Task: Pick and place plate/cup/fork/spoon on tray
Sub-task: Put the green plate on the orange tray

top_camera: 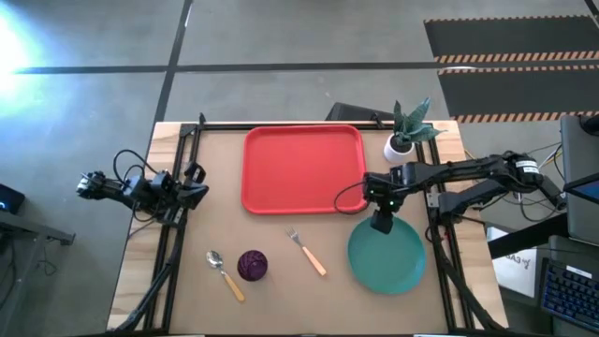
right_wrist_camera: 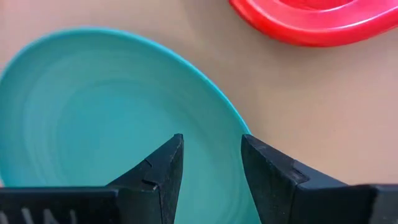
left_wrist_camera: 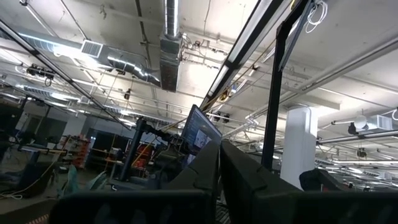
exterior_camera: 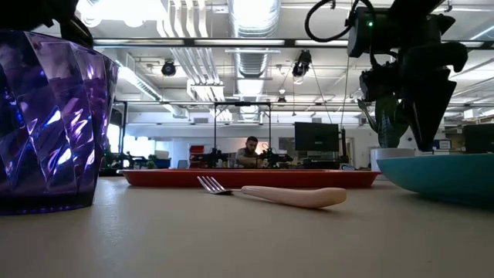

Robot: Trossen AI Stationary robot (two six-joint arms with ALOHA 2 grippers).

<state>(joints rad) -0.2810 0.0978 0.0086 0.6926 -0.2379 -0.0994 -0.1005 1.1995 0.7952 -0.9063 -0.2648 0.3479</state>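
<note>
The step in hand appears to be the pick of the plate [top_camera: 388,257]. The right gripper [top_camera: 381,223] hangs over the plate's far-left rim, its jaws apart with a clear gap between them, and in the right wrist view the rim of the plate [right_wrist_camera: 124,118] runs by the right-hand finger, so one finger [right_wrist_camera: 163,168] sits over the inside of the plate and the other over the rim itself. The low view shows the gripper [exterior_camera: 428,116] pointing down just above the rim; whether it touches the plate cannot be told.

The plate lies on the table at the near right, just beside the near-right corner of the tray [top_camera: 301,168], which holds none of the tableware yet. The fork [top_camera: 308,253] lies between plate and cup, tines toward the tray; the cup [top_camera: 252,266] stands at the near centre-left, with the spoon [top_camera: 225,273] just to its left. A small potted plant [top_camera: 404,131] stands at the tray's far-right corner.

The left gripper [top_camera: 187,192] waits at the table's left edge, well apart from everything; its jaws look nearly together in the left wrist view.

The next move likely calls for lowering until the fingers straddle the rim, then pinching it firmly, since a thin, shallow edge could slip or tilt when lifted across to the tray.
</note>
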